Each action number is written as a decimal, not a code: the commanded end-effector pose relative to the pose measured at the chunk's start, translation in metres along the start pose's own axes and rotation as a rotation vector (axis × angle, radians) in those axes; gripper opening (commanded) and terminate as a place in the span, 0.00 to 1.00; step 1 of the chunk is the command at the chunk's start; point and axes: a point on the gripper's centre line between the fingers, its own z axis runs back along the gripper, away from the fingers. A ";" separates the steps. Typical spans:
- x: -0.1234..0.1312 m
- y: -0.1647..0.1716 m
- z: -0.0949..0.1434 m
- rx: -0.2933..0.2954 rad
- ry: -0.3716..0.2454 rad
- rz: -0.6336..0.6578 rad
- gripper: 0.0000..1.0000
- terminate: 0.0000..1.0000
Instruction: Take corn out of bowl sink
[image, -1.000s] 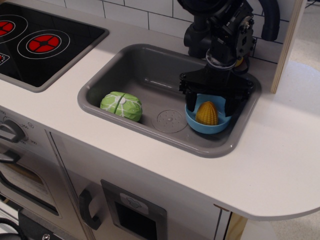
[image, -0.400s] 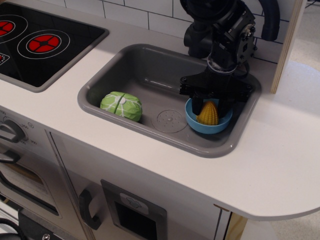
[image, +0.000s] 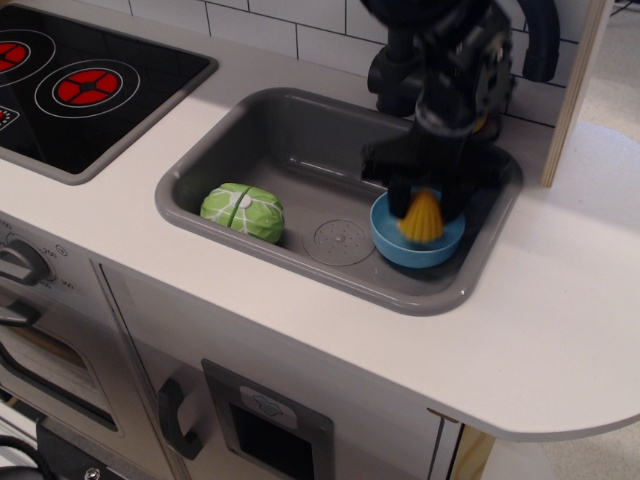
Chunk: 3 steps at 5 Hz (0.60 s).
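Note:
The yellow-orange corn (image: 423, 219) stands in the light-blue bowl (image: 400, 246) at the right end of the grey sink (image: 280, 150). My black gripper (image: 424, 197) comes down from above and its two fingers are closed against the upper sides of the corn. The corn's lower part shows below the fingers, blurred. The bowl rests on the sink floor beside the round drain (image: 339, 241).
A green-and-white toy cabbage (image: 242, 211) lies at the sink's left end. A black stovetop with red rings (image: 88, 88) is at the far left. White counter (image: 560, 300) surrounds the sink; a wooden panel (image: 575, 90) stands at the right.
The fingers, spread wide around the bowl a second ago, have closed inward onto the corn. The corn now looks slightly raised and blurred.

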 end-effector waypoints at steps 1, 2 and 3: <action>-0.001 0.014 0.052 -0.100 -0.065 0.002 0.00 0.00; -0.032 0.026 0.051 -0.107 0.005 -0.109 0.00 0.00; -0.051 0.035 0.046 -0.090 0.027 -0.144 0.00 0.00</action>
